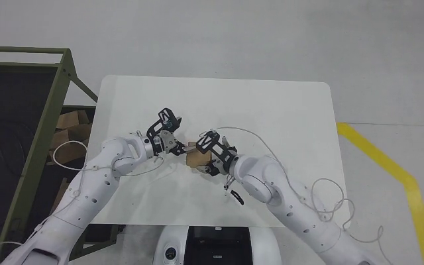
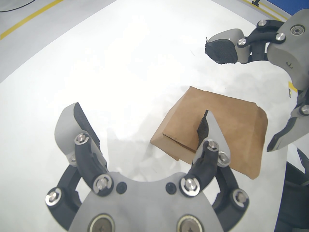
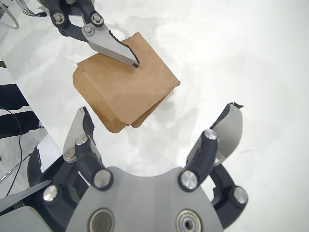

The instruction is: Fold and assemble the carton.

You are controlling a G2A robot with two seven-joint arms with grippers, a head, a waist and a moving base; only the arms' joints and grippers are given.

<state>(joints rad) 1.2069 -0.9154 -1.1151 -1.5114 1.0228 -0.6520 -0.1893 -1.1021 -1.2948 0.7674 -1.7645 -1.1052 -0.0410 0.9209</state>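
The right gripper (image 3: 158, 109) hovers over the robot-side right corner of the flattened brown cardboard carton (image 3: 125, 90). Its two fingers are spread wide and hold nothing. From the left wrist, one of its fingers hangs past the carton's far edge and the other beside its right edge, with no contact that can be seen.

The carton (image 1: 196, 159) lies flat, with layered flaps showing along one folded edge and a rounded flap corner sticking out.

The left gripper (image 2: 142, 115) sits over the carton's left side, also spread wide and gripping nothing. One of its padded tips hovers above the carton's top face, while the other finger hangs over bare surface off to the carton's left.

Under the carton is the white rounded table (image 1: 278, 106), most of which stretches away beyond the carton.

Well to the carton's left, past the table edge, stands a green metal frame (image 1: 66, 66) with brown cardboard scraps inside. Well to the carton's right, a yellow floor stripe (image 1: 377, 156) crosses the grey floor.
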